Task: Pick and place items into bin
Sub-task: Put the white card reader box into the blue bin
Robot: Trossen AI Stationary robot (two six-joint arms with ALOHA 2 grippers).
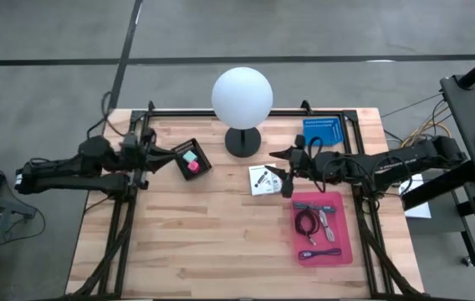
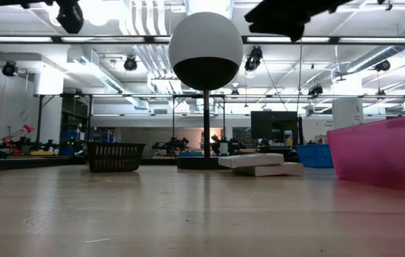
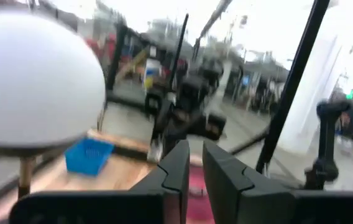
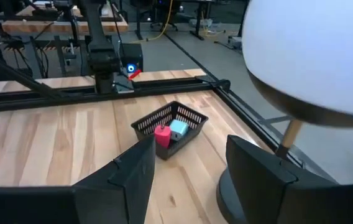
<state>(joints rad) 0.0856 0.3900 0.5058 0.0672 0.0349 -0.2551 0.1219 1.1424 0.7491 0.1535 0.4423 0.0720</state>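
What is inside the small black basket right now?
The black basket holds a pink block and a pale teal block, touching side by side. Whether anything smaller lies beneath them cannot be seen; the blocks and the mesh walls cover the bottom.

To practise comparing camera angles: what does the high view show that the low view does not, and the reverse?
Only the high view shows both arms whole, the left tool near the black basket, the right tool over the white card, and the cables lying inside the pink tray. Only the low view shows the room behind the table, its ceiling lights and the card seen edge-on. Both show the globe lamp, black basket, blue basket and pink tray.
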